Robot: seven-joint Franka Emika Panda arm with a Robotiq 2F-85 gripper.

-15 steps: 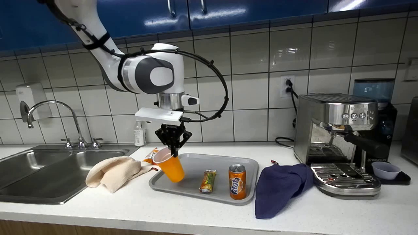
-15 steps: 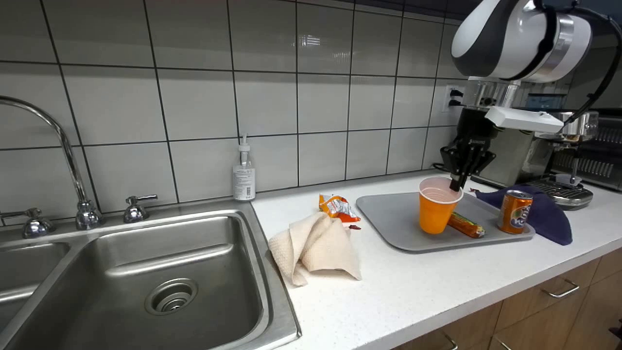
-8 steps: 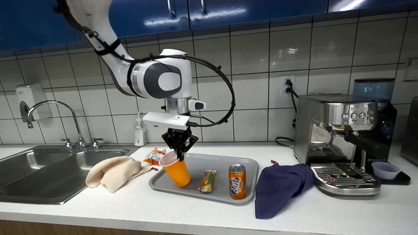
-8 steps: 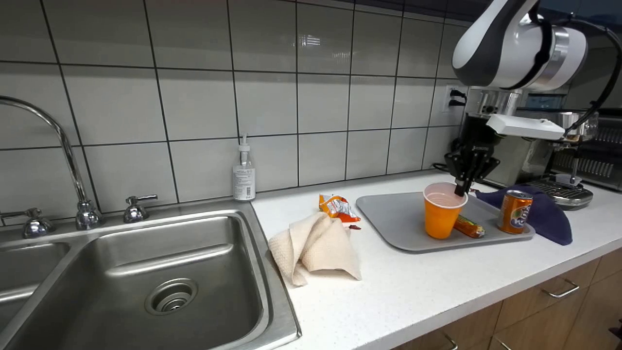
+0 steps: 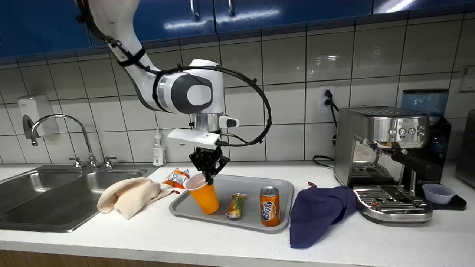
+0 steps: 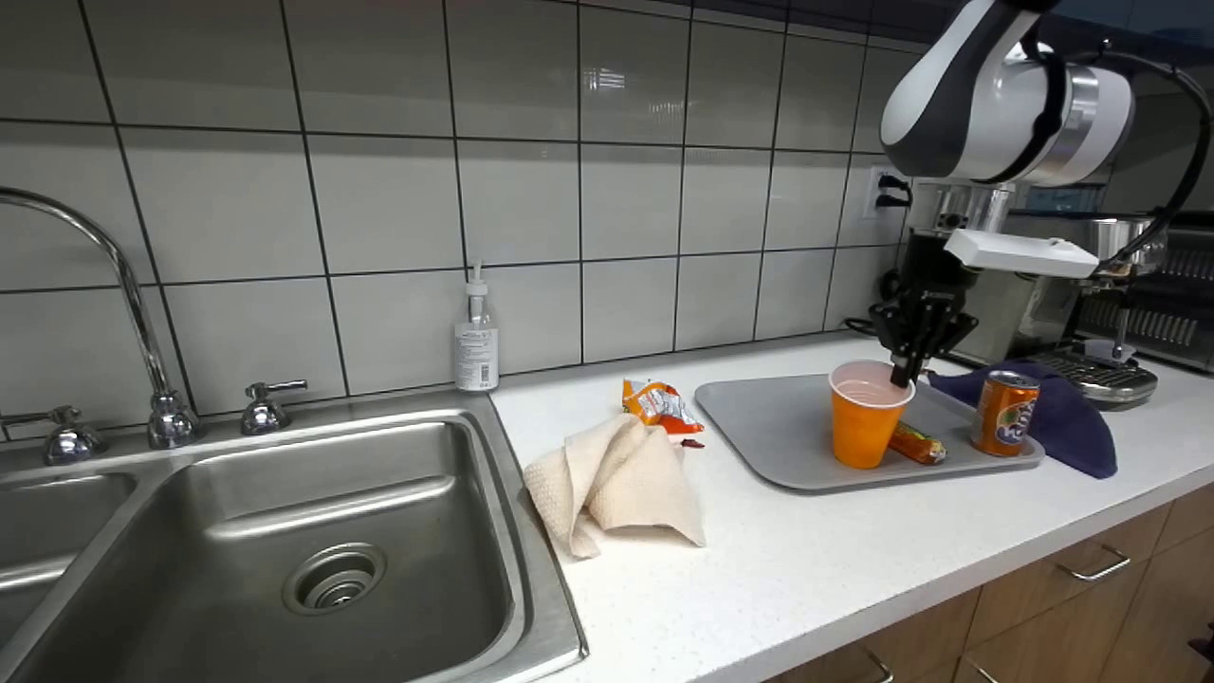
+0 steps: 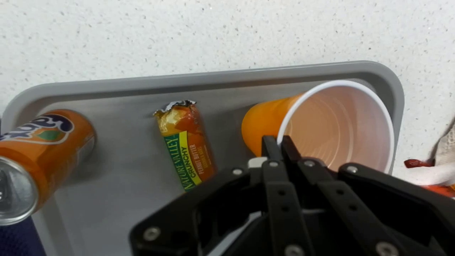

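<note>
An orange plastic cup point(image 5: 205, 199) with a pale inside leans at a tilt over the grey tray point(image 5: 256, 189). My gripper point(image 7: 280, 142) is shut on the cup's rim, one finger inside the cup point(image 7: 334, 124) and one outside. In an exterior view the same gripper point(image 6: 904, 372) grips the cup point(image 6: 861, 432) on its right side. Whether the cup's base touches the tray cannot be told. Beside it on the tray lies a wrapped granola bar point(image 7: 185, 149). A Fanta can point(image 5: 269, 206) stands upright at the tray's right end.
Left of the tray are a beige cloth point(image 5: 130, 194) and an orange snack packet point(image 6: 661, 406). A dark blue cloth point(image 5: 321, 213) lies to its right, before an espresso machine point(image 5: 382, 148). The steel sink point(image 6: 360, 531) and a soap bottle point(image 6: 477, 341) are further left.
In both exterior views the gripper and the cup have moved down and a little to the right, bringing the cup closer to the granola bar. The grip on the rim is unchanged.
</note>
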